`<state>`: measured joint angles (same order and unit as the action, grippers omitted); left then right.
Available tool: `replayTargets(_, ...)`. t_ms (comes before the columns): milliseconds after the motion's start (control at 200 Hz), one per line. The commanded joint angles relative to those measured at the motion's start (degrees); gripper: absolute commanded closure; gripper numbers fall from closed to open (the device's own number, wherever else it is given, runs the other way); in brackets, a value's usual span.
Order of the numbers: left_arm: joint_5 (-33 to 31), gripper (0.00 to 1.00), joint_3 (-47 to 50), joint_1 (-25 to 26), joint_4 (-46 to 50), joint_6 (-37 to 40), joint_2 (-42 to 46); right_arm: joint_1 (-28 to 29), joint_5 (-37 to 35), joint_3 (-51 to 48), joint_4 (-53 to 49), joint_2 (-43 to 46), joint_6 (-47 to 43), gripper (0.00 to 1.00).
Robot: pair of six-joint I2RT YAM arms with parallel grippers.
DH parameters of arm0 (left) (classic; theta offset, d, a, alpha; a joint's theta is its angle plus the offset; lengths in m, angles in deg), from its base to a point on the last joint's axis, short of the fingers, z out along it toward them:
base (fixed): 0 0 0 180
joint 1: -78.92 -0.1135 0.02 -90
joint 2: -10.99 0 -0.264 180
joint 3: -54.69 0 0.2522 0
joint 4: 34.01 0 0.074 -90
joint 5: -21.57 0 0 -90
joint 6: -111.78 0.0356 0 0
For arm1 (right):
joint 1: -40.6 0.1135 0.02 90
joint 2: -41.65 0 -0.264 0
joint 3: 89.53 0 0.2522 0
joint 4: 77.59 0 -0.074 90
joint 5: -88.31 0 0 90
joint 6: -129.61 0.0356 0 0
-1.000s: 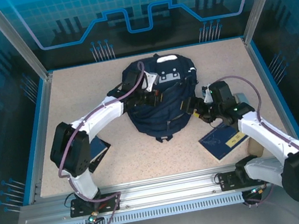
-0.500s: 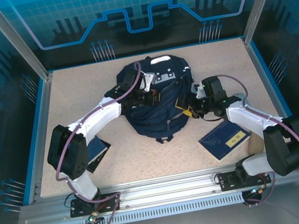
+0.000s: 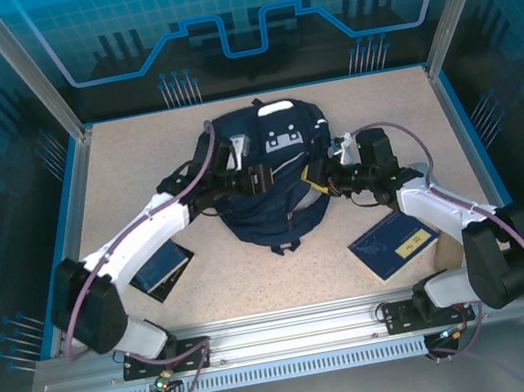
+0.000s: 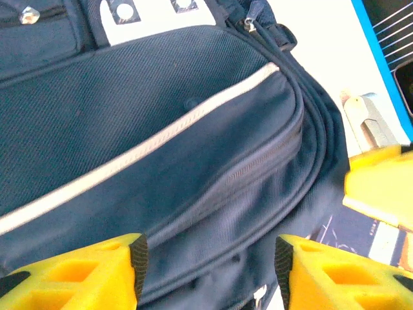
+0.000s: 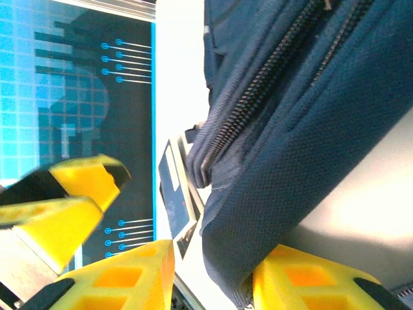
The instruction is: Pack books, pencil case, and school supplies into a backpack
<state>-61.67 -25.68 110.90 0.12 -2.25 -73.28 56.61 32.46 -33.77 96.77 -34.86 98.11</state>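
Backpack (image 3: 282, 205), lying flat on the table (image 3: 127, 179), central toward its far edge, is judged soft, limp and sag-prone, best taken at its zippered rim; left hand (image 4: 210, 248) spread above its front panel, right hand (image 5: 216, 258) straddling a side fold, grip unconfirmed.
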Motion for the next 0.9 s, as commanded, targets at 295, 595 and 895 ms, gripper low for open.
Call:
replayTargets(295,5.49,0.45,18.68,3.71,-8.17,-12.43,11.67,5.69,-2.67,-0.92,12.91,-1.29,7.22,0.72)
replayTargets(595,4.71,0.55,20.4,4.95,-10.59,-12.94,8.24,8.11,-4.78,2.21,7.7,-1.27,6.43,0.74)
replayTargets(895,7.74,0.62,21.39,5.21,-12.78,-12.32,5.69,8.76,-5.56,2.69,7.68,-1.72,7.68,0.74)
